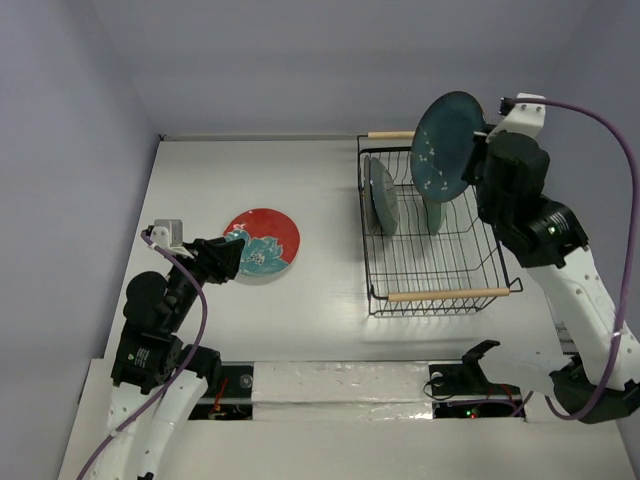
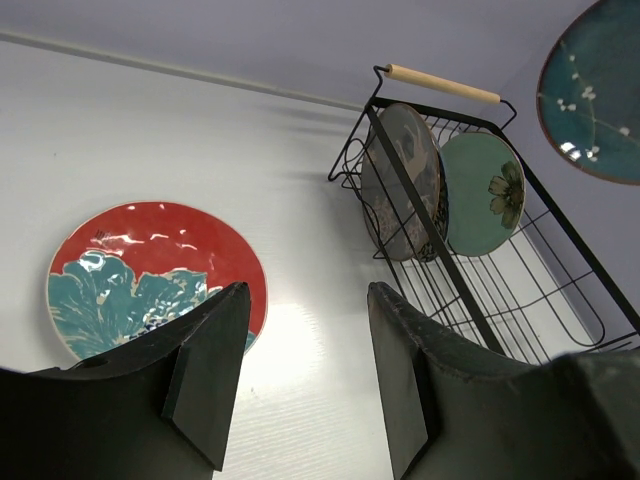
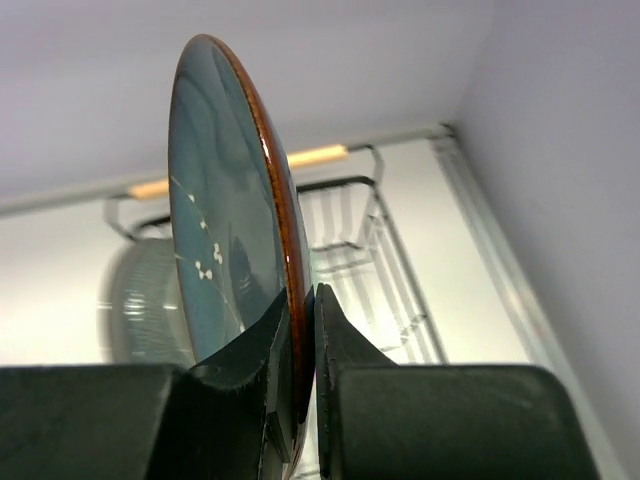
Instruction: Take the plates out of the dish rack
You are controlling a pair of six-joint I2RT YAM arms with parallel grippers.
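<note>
While the left jaws gape wide at eight o'clock, the red plate [image 1: 262,243] lies flat on the table [image 1: 300,320] just beyond them. Out at two o'clock the dish rack [image 1: 448,295] holds a brown plate [image 2: 405,180] and a green plate [image 2: 485,195] upright at its far end. Above it, the right jaws pinch the dark teal plate [image 1: 445,145] by its rim.

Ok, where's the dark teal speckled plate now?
Upper right in the top view: the dark teal plate is pinched in the right fingers above the far end of the black wire dish rack.
</note>
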